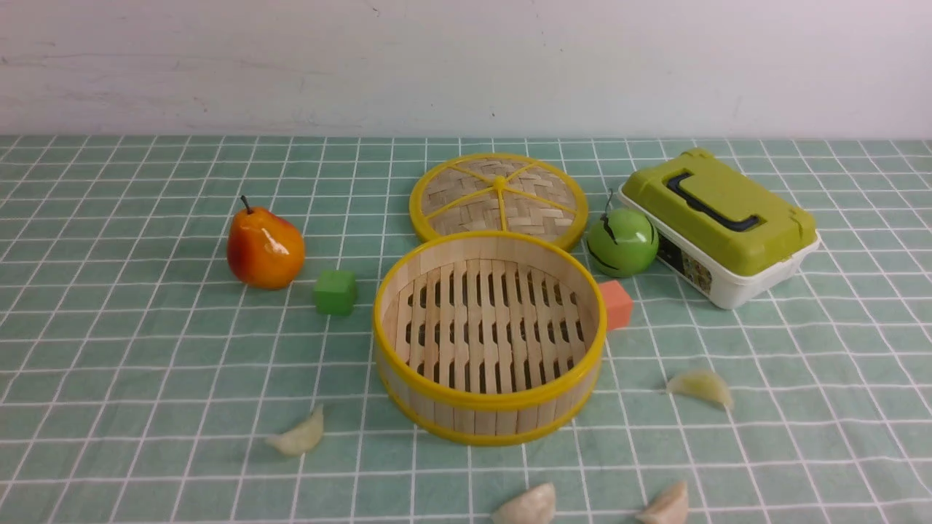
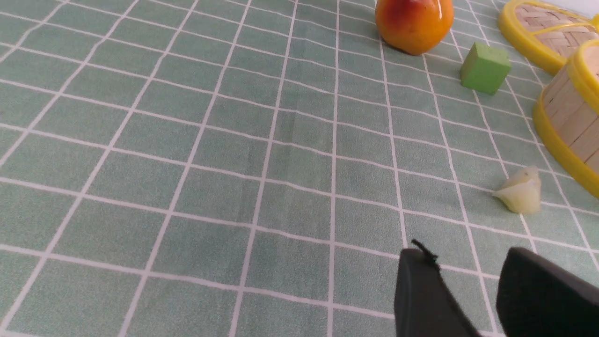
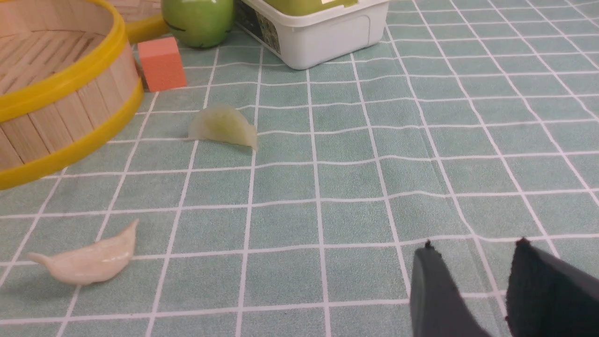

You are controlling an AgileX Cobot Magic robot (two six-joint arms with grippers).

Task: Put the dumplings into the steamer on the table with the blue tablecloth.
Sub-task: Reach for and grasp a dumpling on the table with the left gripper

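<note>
Dumplings lie loose on the blue tablecloth, all four of them outside the steamer. Only the front view takes in all four. One lies left of the steamer and nearer the robot, another dumpling lies right of it, and two more lie in front of the steamer, cut by the picture's lower edge.

That view also shows the lid lying flat just behind the steamer. A pear and a green cube are to the steamer's left. An orange block is against its right wall, with a green apple and a green-lidded box further right and behind. No arm appears in it.

The wrist views supply the grippers. The left gripper has its dark fingers parted over bare cloth and grasps nothing, with the steamer's left-hand dumpling ahead of it, beside the steamer wall.

The right gripper is likewise spread and empty. Two dumplings show in its view, one near the steamer and one farther from it.
</note>
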